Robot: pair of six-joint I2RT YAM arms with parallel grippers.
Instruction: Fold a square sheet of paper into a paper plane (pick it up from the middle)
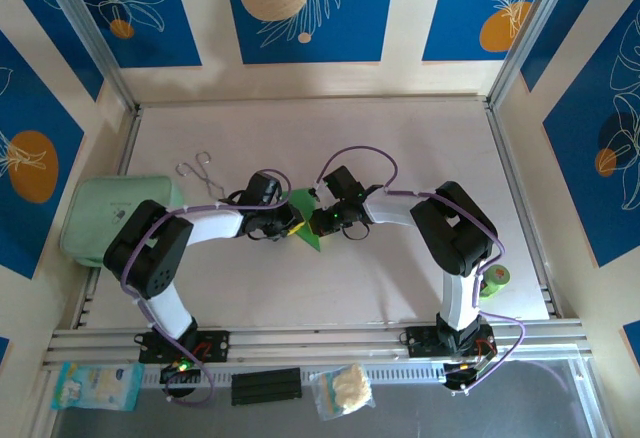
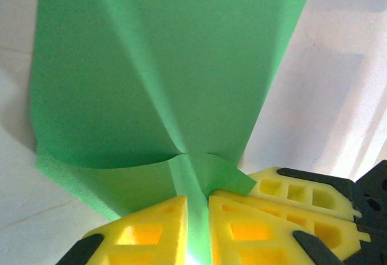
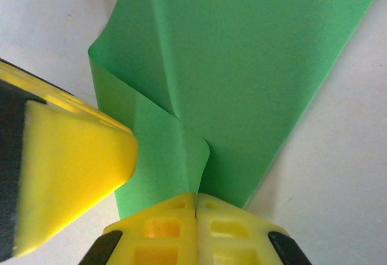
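Note:
The square sheet of paper (image 1: 307, 226) is bright green and folded along a centre ridge into a tapering, dart-like paper plane shape, held just above the middle of the table. My left gripper (image 1: 290, 221) comes at it from the left and is part open around it. In the left wrist view the ridge (image 2: 192, 180) runs down between the yellow fingertips of that gripper (image 2: 198, 210), and the wings (image 2: 157, 77) spread upward. My right gripper (image 1: 322, 220) is shut on the paper's other side. In the right wrist view its gripper (image 3: 196, 199) pinches a curled flap (image 3: 181, 156), with a left finger (image 3: 72, 162) close by.
A pale mint-green pouch (image 1: 115, 213) lies at the table's left edge, with metal tongs (image 1: 200, 171) behind the left arm. A small green roll (image 1: 495, 278) sits beside the right arm's base. Two plastic packets (image 1: 345, 390) lie below the front rail.

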